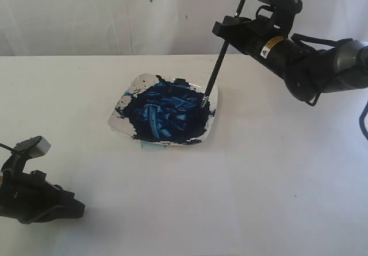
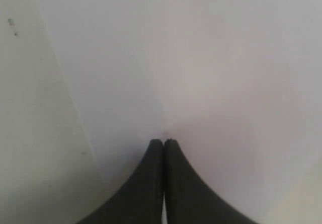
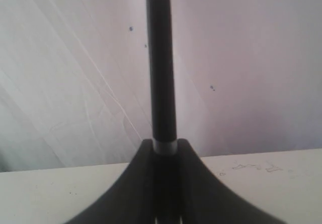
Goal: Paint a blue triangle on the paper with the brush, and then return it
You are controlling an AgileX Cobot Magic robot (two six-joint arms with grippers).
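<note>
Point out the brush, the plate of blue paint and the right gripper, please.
brush [image 1: 217, 72], exterior view, middle of its black shaft.
plate [image 1: 129, 92], exterior view, bare corner near its rim.
right gripper [image 3: 164, 151], right wrist view, between its fingertips, where they clamp the brush.

Thin black brush [image 1: 217, 69], steeply tilted, tip touching blue paint [image 1: 164, 115]

I've got the plate [image 1: 122, 107] mid-table [image 1: 276, 169]. The brush [image 1: 217, 66] slants up from its right edge into my right gripper [image 1: 227, 31], above and behind. My left gripper [image 1: 79, 210] sits front-left, well apart from the plate.
</note>
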